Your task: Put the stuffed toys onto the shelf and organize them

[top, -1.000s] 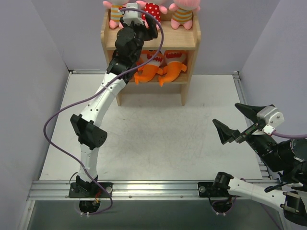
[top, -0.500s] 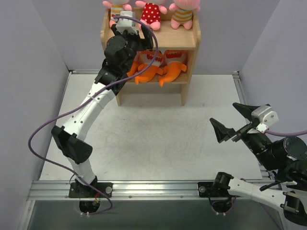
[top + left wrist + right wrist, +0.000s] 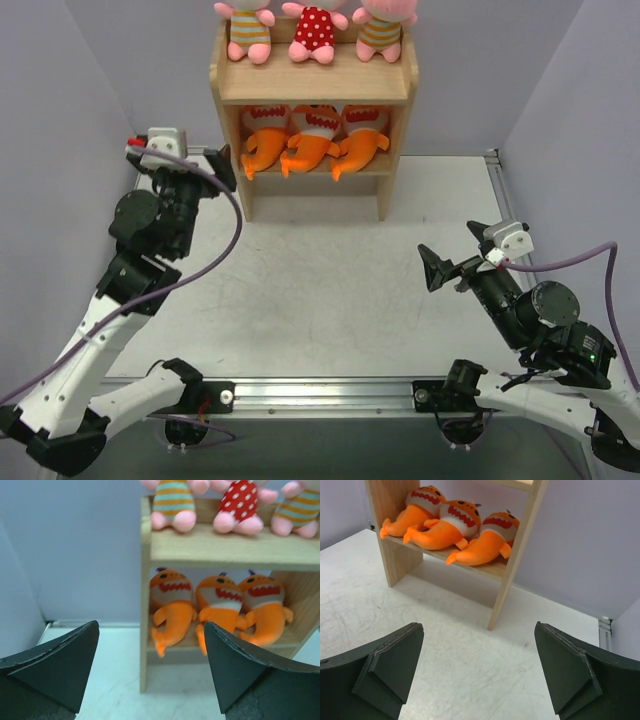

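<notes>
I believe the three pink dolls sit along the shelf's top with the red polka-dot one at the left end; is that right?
Not quite: the red polka-dot doll sits in the middle, between the two striped dolls, atop the shelf; the top external view shows it.

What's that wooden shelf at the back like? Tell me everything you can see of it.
The shelf is pale, unpainted-looking wood, standing upright on the white table by the back wall. Two side panels reach the tabletop as legs, carrying a top board with raised side edges and a lower board. Three pink dolls sit in a row on top; three orange fish toys lie side by side on the lower board. The space beneath is open.
</notes>
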You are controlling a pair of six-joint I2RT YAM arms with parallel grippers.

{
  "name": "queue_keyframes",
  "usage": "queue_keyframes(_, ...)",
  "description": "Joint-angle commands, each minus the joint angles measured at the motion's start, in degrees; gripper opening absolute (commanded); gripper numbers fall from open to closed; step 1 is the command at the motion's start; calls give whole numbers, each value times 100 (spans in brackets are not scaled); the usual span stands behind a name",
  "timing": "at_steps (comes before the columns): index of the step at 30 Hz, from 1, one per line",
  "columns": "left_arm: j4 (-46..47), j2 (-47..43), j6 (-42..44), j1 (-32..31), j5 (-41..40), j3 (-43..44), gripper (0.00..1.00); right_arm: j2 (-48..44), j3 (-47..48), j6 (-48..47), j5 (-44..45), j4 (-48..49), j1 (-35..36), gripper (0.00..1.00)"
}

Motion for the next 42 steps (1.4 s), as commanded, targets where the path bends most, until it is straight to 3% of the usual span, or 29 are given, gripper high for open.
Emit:
queue_keyframes(1,-626,-856,173,45,-740,-747,94,-242,-315,300,783,729,51,100)
queue_keyframes(9,-1480,-2912,23,63,-1548,-2119,94,-891,-1028,432,2171,1204,59,99)
queue_keyframes(18,-1613,-4154,216,63,-1909,-3262,94,-1613,-1705,361,2585,1583,51,100)
queue_keyframes(26,-1235,-4128,314,212,-1840,-3535,94,-1701,-1898,388,2841,1679,51,99)
queue_keyframes(38,-1182,-3750,-292,1784,-276,-3605,94,-1657,-1898,159,2867,1688,51,100)
queue_keyframes(42,-1147,-3689,-328,1882,-222,-3596,94,-1701,-1925,124,2867,1723,51,100)
